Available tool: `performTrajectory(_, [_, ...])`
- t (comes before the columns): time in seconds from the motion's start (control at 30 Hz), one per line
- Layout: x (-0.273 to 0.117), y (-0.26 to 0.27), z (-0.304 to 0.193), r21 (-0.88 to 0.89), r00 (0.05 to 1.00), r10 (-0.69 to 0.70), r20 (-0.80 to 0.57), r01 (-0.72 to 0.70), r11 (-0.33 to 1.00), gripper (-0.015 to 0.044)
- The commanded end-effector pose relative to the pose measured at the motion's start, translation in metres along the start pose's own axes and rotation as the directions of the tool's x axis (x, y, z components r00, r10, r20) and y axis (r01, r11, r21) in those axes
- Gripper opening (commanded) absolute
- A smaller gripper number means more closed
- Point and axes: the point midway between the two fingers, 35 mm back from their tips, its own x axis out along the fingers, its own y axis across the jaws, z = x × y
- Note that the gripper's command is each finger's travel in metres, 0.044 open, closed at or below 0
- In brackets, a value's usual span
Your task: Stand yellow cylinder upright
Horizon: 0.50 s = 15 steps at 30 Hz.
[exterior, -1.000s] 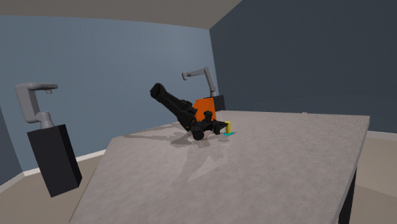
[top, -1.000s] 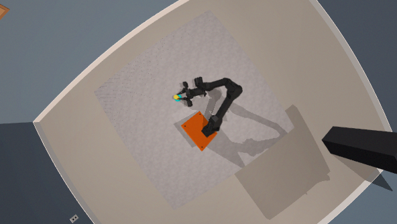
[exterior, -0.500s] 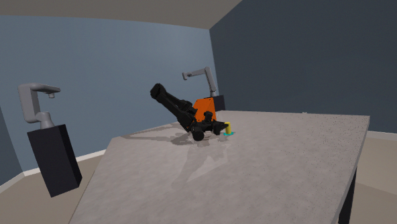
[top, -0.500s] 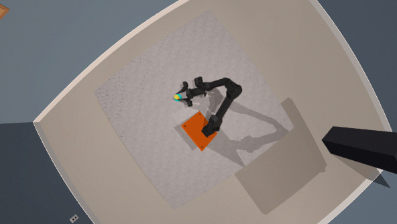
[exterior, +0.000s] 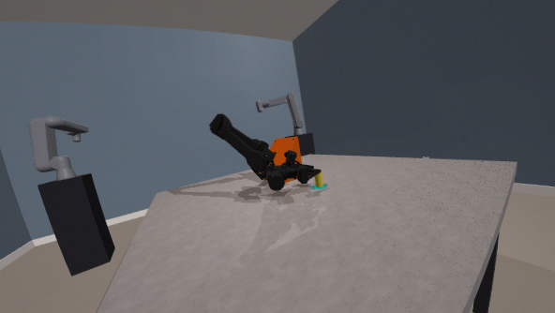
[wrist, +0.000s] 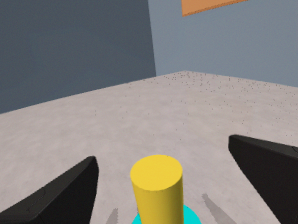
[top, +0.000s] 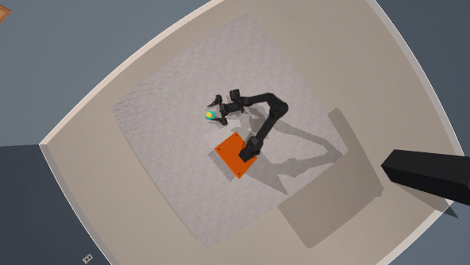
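The yellow tall cylinder (wrist: 158, 199) stands upright on the cyan circle in the wrist view. It also shows in the overhead view (top: 209, 114) and in the side view (exterior: 319, 179), standing on the cyan circle. My gripper (wrist: 164, 153) is open, with one black finger on each side of the cylinder and a clear gap to both. In the overhead view the gripper (top: 217, 110) sits around the cylinder, low over the table.
The arm's orange base plate (top: 235, 155) lies behind the gripper on the grey table top. A black box (top: 429, 174) with a grey camera arm stands off the table, and another (exterior: 75, 220) stands at the left.
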Motion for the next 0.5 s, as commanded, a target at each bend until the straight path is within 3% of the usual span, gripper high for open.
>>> performTrajectory(0.0, [-0.001,0.002,0.026,-0.004,1.0,0.001,0.001,-0.001,1.0,0.04])
performTrajectory(0.17, [-0.004,0.004,0.061,-0.008,1.0,-0.005,0.01,0.005,1.0,0.04])
performTrajectory(0.33, [-0.003,0.005,0.065,0.001,1.0,0.003,0.0,-0.003,1.0,0.04])
performTrajectory(0.47, [0.021,0.013,0.061,0.184,0.951,0.189,-0.243,-0.146,0.972,0.04])
